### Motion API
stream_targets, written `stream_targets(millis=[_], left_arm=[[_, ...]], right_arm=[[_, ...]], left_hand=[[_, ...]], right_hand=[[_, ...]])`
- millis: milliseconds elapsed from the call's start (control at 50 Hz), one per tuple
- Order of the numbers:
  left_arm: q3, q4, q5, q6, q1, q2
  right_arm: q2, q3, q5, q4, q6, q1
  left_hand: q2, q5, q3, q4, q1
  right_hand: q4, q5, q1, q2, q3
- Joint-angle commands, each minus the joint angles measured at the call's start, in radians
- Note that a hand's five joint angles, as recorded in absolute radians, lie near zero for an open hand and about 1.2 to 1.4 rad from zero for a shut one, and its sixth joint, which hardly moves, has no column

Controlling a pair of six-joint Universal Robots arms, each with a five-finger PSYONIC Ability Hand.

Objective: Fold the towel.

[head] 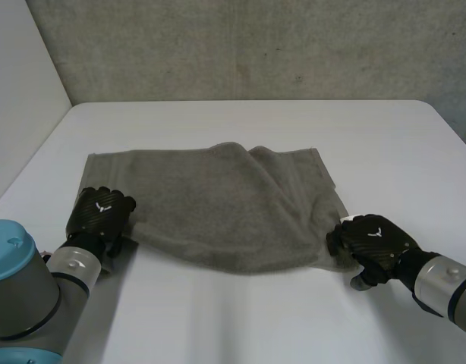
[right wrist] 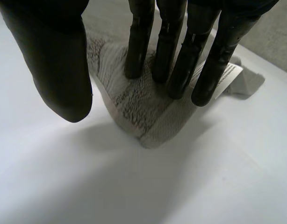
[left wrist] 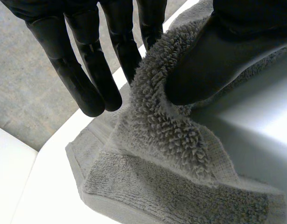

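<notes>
A grey terry towel [head: 233,205] lies spread on the white table [head: 240,318], with a loose fold running across its right half. My left hand [head: 102,212] sits at the towel's near left corner. In its wrist view the thumb [left wrist: 213,56] and fingers [left wrist: 129,51] pinch a raised ridge of towel [left wrist: 171,140] between them. My right hand [head: 373,241] is at the near right corner. There its straight fingers [right wrist: 181,60] press down on the towel corner [right wrist: 139,112], while the thumb [right wrist: 59,79] stands apart over bare table.
A white label [right wrist: 230,74] sticks out from the towel's hem beside my right fingertips. Bare table lies in front of the towel and behind it, up to a grey wall [head: 256,45] at the far edge.
</notes>
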Motion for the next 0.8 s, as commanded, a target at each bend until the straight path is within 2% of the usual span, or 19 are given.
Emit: stream_targets(millis=[20, 260, 480, 800], left_arm=[[-0.005, 0.001, 0.000, 0.000, 0.001, 0.000], [-0.006, 0.001, 0.000, 0.000, 0.001, 0.001], [-0.006, 0.001, 0.000, 0.000, 0.001, 0.001], [-0.005, 0.001, 0.000, 0.000, 0.001, 0.000]], right_arm=[[0.073, -0.074, 0.004, -0.004, -0.007, 0.019], [0.144, -0.180, 0.035, -0.024, 0.006, 0.102], [0.233, -0.262, 0.103, -0.082, 0.010, 0.200], [0.291, -0.343, 0.188, -0.113, 0.050, 0.329]], left_hand=[[-0.164, -0.352, -0.166, -0.165, -0.216], [-0.199, -0.388, -0.201, -0.200, -0.252], [-0.202, -0.391, -0.204, -0.203, -0.255], [-0.205, -0.394, -0.207, -0.206, -0.258]], right_hand=[[-0.027, -0.007, -0.017, -0.018, -0.029], [-0.039, -0.019, -0.029, -0.029, -0.041], [-0.036, -0.016, -0.026, -0.026, -0.038], [-0.013, 0.008, -0.003, -0.003, -0.015]])
